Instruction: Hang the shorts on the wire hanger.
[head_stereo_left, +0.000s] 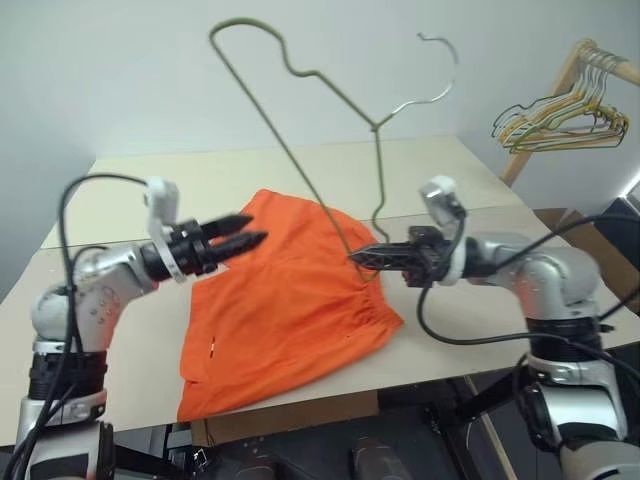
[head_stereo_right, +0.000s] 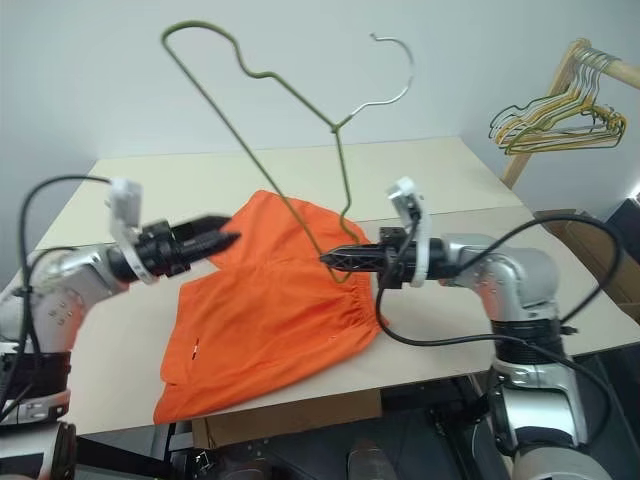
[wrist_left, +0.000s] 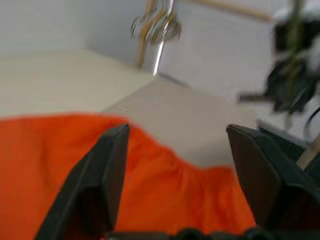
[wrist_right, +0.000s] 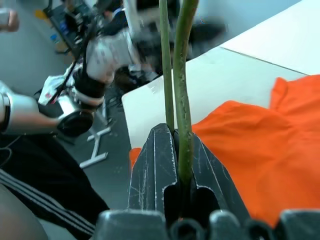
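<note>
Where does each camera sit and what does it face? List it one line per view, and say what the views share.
Left and right eye views: on the head, facing forward and down at the table; both arms show.
Left wrist view: along the open left gripper toward the shorts.
Right wrist view: along the right gripper, shut on the wire hanger; the left arm shows beyond.
Shared: the orange shorts appear in all views.

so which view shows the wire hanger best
The left eye view: the whole wire hanger stands above the shorts, pinched low by the right claw. The right eye view matches. The right wrist view shows two wire strands in shut jaws.
</note>
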